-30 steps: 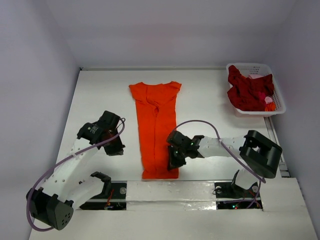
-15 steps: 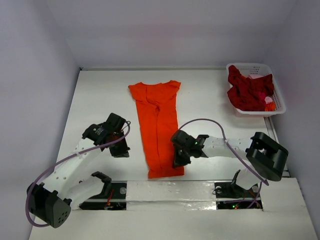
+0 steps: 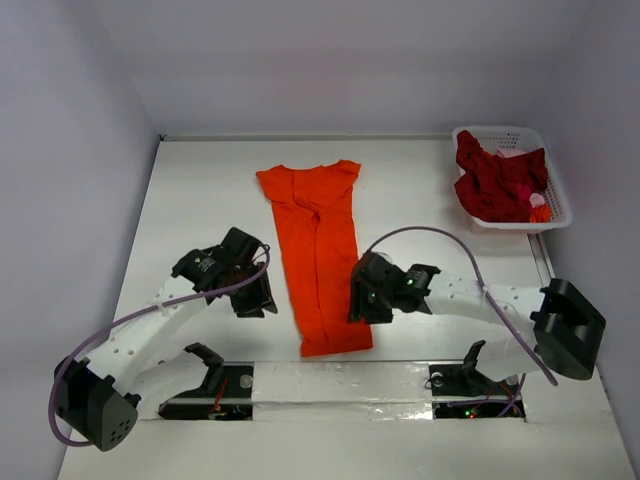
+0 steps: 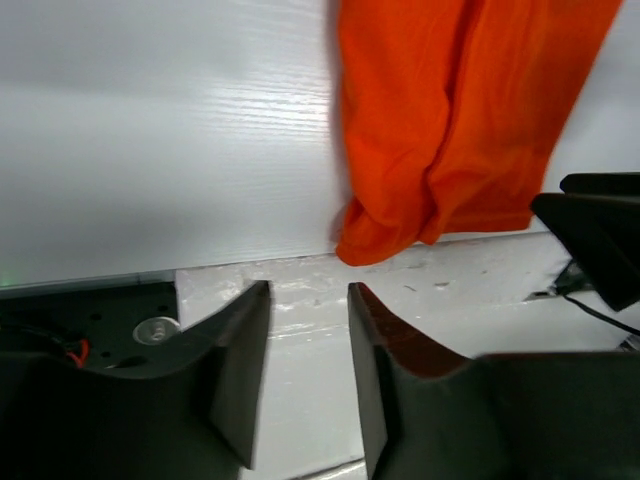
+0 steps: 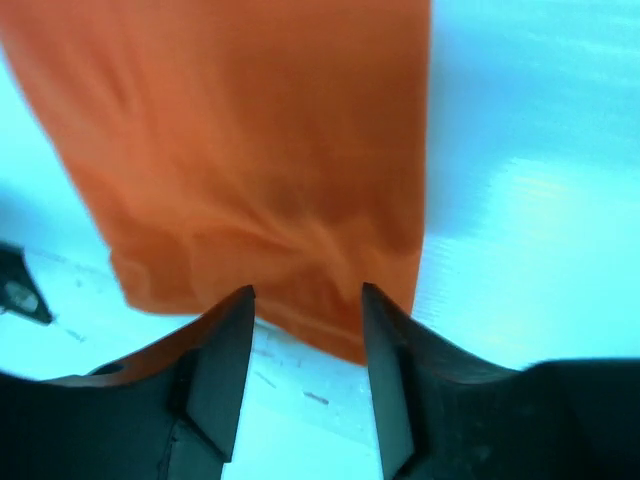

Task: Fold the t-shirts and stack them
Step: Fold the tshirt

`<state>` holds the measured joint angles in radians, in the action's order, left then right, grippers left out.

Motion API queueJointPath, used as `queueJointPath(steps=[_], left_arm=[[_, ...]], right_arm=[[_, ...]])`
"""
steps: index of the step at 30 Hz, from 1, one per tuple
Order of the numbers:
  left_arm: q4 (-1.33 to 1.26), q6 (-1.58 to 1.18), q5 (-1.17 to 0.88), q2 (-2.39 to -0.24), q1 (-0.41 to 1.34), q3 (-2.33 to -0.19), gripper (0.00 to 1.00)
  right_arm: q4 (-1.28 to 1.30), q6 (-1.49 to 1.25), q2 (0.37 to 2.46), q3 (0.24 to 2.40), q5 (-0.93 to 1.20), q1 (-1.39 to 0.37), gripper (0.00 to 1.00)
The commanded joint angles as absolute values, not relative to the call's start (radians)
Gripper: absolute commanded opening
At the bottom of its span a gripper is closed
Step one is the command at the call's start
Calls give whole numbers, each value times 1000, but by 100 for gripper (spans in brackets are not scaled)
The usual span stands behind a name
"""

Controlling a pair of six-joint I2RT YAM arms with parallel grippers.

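Left jaws are standing apart, with nothing lying between the two dark fingers; in the left wrist view they are hanging over the desk's near edge, just short of the bunched lower corner of the orange t-shirt; right jaws are gaping too, their fingers framing the shirt's hem without closing on it, though whether they are touching the cloth I cannot tell; the orange t-shirt is lying in the middle of the overhead frame, folded lengthwise into a long strip, collar toward the top, hem toward the bottom; both jaws are flanking its lower end, one on each side; dark red t-shirts are sitting crumpled in the white lattice basket at upper right.
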<state>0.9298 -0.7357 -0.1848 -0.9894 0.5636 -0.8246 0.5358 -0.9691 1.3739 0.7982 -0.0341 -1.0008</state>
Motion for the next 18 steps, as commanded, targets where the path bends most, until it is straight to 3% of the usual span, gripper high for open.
queueJointPath(steps=[1, 3, 8, 18], left_arm=[[868, -752, -242, -953, 569, -805, 35], [815, -756, -282, -945, 569, -758, 39], [706, -799, -379, -920, 591, -651, 39], [557, -943, -474, -920, 715, -542, 30]], right_arm=[[589, -945, 1286, 874, -74, -996, 62], [600, -939, 1252, 879, -57, -996, 67], [615, -945, 1144, 803, -25, -996, 67], [587, -953, 1103, 683, 34, -996, 62]])
